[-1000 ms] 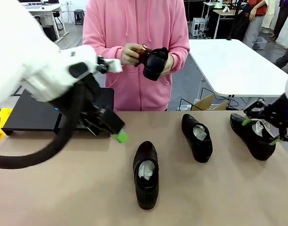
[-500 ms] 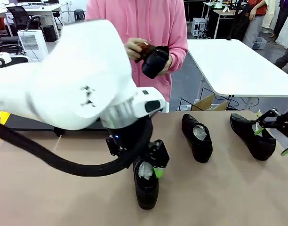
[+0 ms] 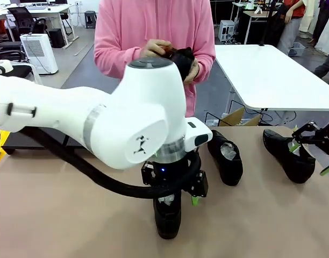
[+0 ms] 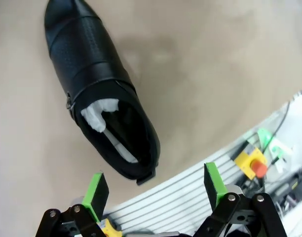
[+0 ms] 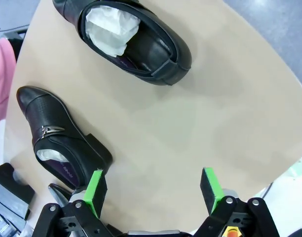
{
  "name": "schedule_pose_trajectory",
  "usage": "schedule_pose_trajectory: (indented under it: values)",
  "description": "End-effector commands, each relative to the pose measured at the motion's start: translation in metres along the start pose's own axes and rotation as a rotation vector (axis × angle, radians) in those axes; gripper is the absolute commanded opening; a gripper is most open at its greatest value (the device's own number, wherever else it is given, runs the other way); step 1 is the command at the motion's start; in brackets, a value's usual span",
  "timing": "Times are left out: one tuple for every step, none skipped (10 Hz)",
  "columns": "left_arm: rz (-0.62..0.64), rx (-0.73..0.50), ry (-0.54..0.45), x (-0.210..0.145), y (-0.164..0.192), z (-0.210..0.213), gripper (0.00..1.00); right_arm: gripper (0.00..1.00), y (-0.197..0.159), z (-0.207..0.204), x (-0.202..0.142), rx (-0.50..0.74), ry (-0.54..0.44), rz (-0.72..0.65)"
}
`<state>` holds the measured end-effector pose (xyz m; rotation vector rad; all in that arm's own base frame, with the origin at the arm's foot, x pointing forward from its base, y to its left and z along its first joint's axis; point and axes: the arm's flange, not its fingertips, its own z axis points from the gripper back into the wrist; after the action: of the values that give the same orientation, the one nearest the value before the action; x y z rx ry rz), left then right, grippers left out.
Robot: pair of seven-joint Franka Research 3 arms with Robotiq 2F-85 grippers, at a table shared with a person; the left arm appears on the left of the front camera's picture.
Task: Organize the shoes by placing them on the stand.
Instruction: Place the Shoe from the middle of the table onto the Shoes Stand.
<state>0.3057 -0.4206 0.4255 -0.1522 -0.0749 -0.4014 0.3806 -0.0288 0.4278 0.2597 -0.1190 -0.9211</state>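
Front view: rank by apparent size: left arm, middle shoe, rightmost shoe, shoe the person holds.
Largest: left arm, because it is nearest the camera.
Next: middle shoe and rightmost shoe, which look alike, so not ranked.
Smallest: held shoe; farther off, partly hidden by the person's hands.

Three glossy black leather dress shoes stuffed with white paper lie apart on a tan bench [image 3: 57, 226]: the front shoe [image 3: 167, 223] mid-bench by the near edge, the middle shoe [image 3: 229, 161] and the right shoe [image 3: 287, 158] toward the far right corner.

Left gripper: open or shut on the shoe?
Open. Left wrist view: the left gripper has its green pads wide apart, nothing between them; the shoe lies on the table beyond the fingertips, ungripped.
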Motion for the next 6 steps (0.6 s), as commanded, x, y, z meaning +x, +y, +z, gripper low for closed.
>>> schedule_pose_trajectory:
  values:
    - [0.094, 0.075, -0.050, 0.011, -0.015, -0.014, 1.00, 1.00, 0.001, 0.000, -0.001, 0.005, -0.006, 0.003]
    - [0.128, 0.106, -0.077, 0.013, -0.020, -0.025, 1.00, 1.00, 0.001, 0.000, -0.001, 0.005, -0.006, 0.003]
    - [0.163, 0.107, -0.087, 0.016, -0.026, -0.036, 1.00, 1.00, 0.001, 0.000, -0.001, 0.005, -0.006, 0.003]
    - [0.188, 0.112, -0.080, 0.016, -0.033, -0.047, 1.00, 1.00, 0.001, 0.000, -0.001, 0.005, -0.006, 0.003]
    - [0.208, 0.109, -0.087, 0.017, -0.039, -0.057, 1.00, 1.00, 0.001, 0.000, -0.001, 0.005, -0.006, 0.003]
    - [0.216, 0.127, -0.086, 0.018, -0.043, -0.069, 1.00, 1.00, 0.001, 0.000, -0.001, 0.005, -0.006, 0.003]
